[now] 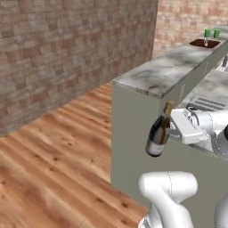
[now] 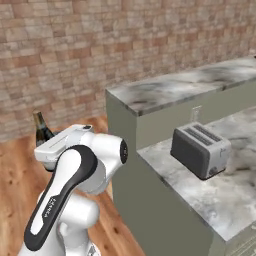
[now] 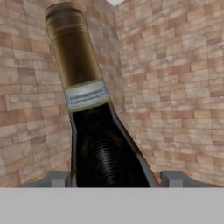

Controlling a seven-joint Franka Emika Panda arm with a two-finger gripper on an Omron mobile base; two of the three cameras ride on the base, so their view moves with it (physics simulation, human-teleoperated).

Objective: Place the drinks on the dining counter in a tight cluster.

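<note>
Dark glass wine bottle (image 1: 158,133), pale label unreadable: we are gripping it between our gripper (image 1: 171,127) fingers, tilted.

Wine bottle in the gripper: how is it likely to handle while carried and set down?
The wine bottle looks rigid and glassy, so probably slippery and breakable. It hangs tilted from the gripper, so it may swing. Tall and narrow, it could tip when set on the dining counter.
</note>
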